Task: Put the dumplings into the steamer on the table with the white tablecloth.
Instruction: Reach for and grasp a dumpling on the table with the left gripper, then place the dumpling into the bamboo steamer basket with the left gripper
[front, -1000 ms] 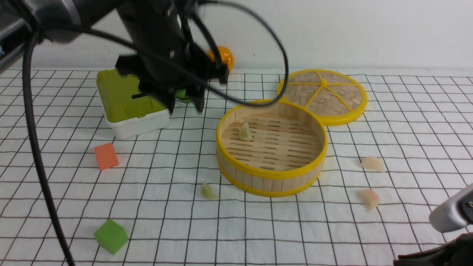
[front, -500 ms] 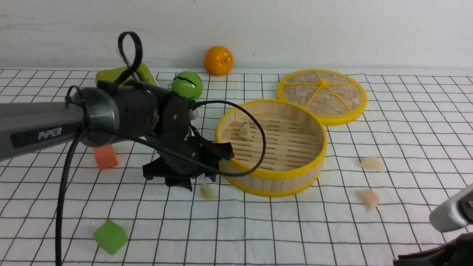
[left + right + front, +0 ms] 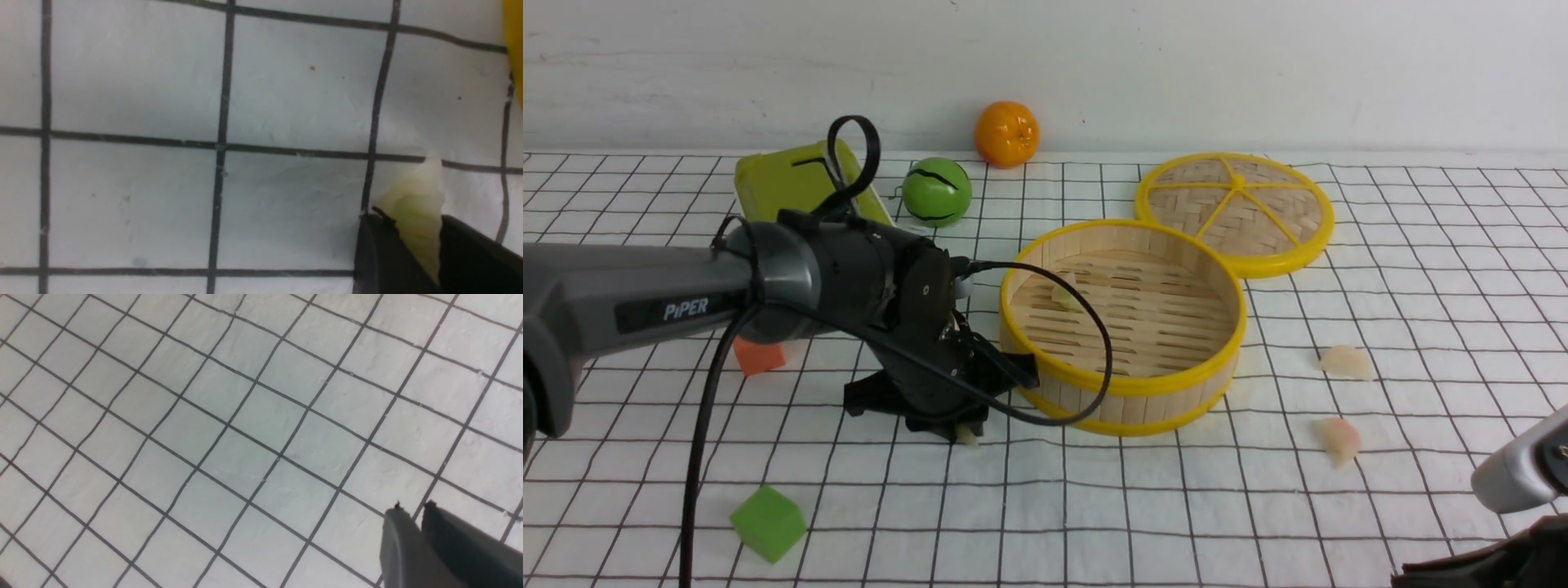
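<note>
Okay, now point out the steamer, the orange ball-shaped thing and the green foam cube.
steamer (image 3: 1123, 399): front view, outer wall
orange thing (image 3: 1006, 135): front view, middle
green cube (image 3: 769, 523): front view, middle

The left gripper (image 3: 964, 429) partly hides the pale green toy dumpling (image 3: 968, 435) between its fingers; the left wrist view's bottom edge cuts those fingers off. The left arm (image 3: 849, 286) covers parts of the orange foam cube (image 3: 759, 356) and the green-lidded box (image 3: 796, 184). The right arm (image 3: 1515, 474) runs out of the front view.
</note>
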Controlling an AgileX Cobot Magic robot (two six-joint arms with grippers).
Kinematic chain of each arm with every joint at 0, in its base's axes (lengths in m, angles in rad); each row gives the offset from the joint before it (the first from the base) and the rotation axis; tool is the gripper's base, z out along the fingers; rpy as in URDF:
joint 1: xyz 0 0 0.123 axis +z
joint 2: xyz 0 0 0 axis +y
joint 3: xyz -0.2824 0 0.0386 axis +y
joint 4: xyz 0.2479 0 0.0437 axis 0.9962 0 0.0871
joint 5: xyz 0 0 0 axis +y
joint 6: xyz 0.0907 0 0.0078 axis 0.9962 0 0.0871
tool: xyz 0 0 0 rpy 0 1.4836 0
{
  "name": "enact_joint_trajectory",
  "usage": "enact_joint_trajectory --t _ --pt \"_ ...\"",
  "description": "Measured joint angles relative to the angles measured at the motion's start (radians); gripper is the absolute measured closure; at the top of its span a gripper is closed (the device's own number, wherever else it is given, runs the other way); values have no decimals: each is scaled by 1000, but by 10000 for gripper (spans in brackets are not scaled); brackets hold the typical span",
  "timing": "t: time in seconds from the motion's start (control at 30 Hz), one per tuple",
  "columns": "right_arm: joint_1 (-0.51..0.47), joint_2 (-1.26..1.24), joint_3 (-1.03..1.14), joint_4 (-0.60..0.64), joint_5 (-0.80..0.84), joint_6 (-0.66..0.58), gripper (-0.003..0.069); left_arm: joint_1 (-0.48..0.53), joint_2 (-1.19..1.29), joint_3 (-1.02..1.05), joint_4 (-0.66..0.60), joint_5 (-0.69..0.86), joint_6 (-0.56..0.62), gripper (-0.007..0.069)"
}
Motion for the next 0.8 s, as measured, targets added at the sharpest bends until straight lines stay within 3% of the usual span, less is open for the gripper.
enact_joint_trajectory --t 0.27,0.43,0.63,0.8 --pt "0 0 0 0 0 0 577 0 -78 -83 -13 152 106 489" --pt "0 0 0 16 0 0 574 -33 -107 -290 -32 204 211 489" --pt "0 0 0 30 -3 0 568 -71 84 -619 -47 209 239 489" --pt "0 0 0 31 -8 0 566 -71 287 -843 -47 312 242 489"
